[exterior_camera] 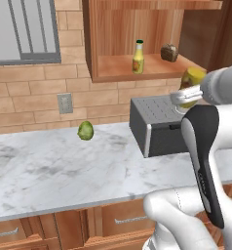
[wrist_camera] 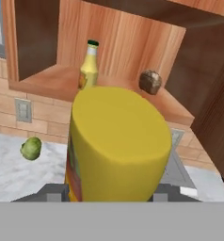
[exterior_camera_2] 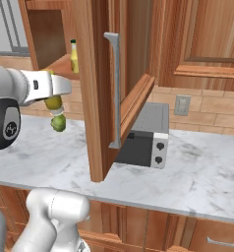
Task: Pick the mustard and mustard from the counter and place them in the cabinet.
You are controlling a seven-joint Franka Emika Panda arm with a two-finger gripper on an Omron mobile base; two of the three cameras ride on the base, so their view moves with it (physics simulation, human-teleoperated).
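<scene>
The slim mustard bottle [exterior_camera: 138, 57] is positioned on the cabinet [exterior_camera: 108, 29] shelf, left of the lump [exterior_camera: 169, 52]; the toaster [exterior_camera: 157, 126] is located below on the counter [exterior_camera: 49, 171].

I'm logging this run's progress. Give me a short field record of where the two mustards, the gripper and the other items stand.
slim mustard bottle: upright on the cabinet shelf
stubby mustard bottle: held in the gripper, raised above the grey appliance, not yet in the cabinet
brown lump: on the shelf, right of the slim bottle
green ball: on the counter
cabinet door: open
</scene>
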